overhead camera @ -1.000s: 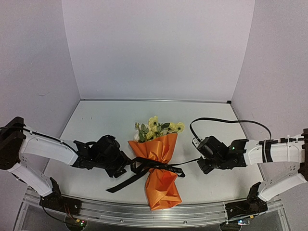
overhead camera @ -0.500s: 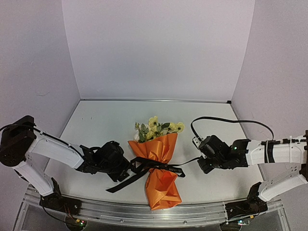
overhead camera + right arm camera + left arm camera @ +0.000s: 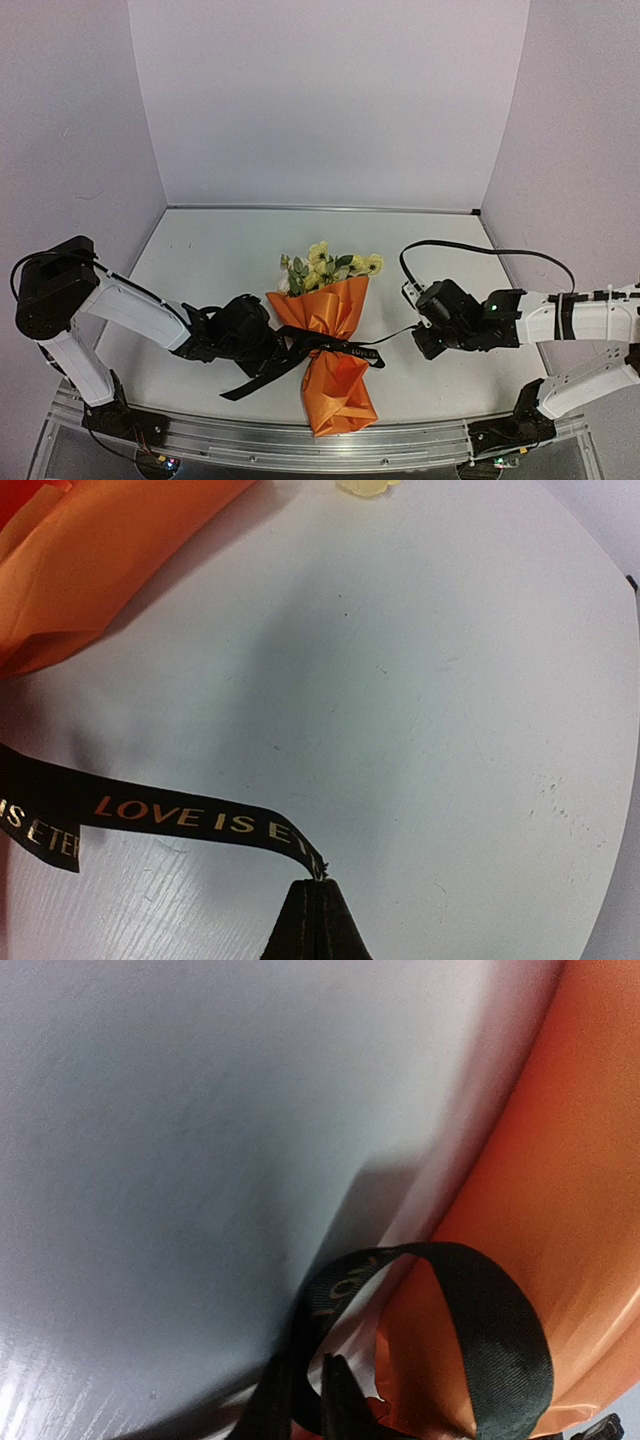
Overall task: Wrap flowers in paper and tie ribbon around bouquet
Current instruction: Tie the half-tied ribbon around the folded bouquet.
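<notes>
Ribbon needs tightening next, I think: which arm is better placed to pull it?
Right. Right fingers pinch the ribbon end out clear of the bouquet; left fingers crowd its loop beside the paper.

The bouquet [image 3: 335, 385] lies on the table [image 3: 200, 270], with the flowers [image 3: 325, 265] at its far end. The ribbon [image 3: 355, 350] crosses the bouquet's middle — one tail trails left and nearer, the other stretches right. The left gripper [image 3: 272, 345] sits just left of the bouquet, the right gripper [image 3: 418, 336] apart to its right.
</notes>
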`<state>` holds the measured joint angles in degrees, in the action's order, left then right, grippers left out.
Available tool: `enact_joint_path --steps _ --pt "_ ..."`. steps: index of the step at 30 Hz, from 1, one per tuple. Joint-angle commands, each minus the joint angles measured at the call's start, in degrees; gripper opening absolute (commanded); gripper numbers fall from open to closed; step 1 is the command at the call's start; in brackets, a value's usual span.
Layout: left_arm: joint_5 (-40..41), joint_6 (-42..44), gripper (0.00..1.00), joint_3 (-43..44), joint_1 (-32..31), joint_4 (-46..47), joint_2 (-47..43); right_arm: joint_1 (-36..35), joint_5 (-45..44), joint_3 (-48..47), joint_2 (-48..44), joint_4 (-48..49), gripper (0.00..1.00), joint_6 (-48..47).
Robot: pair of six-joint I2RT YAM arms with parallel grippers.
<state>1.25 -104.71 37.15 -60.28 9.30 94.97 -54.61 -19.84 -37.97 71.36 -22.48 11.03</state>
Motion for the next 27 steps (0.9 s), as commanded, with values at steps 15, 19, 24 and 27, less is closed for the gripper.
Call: enact_joint_path --steps 15,19,24,27 --pt "17.84 33.37 0.0 5.81 0.87 -11.55 -10.57 0.12 -5.66 -1.08 -0.62 -3.16 0.0 0.04" --pt "17.55 42.47 0.0 5.67 0.87 -10.07 -11.59 0.13 -7.83 -1.93 -0.05 -5.29 0.0 0.23" --pt "15.64 50.36 0.0 5.89 0.78 -9.86 -11.2 0.13 -10.15 -2.03 0.62 -7.17 0.0 0.82" --pt "13.56 55.4 0.0 6.64 0.73 -7.94 -9.53 0.18 -11.01 -1.85 1.2 -7.48 0.0 1.22"
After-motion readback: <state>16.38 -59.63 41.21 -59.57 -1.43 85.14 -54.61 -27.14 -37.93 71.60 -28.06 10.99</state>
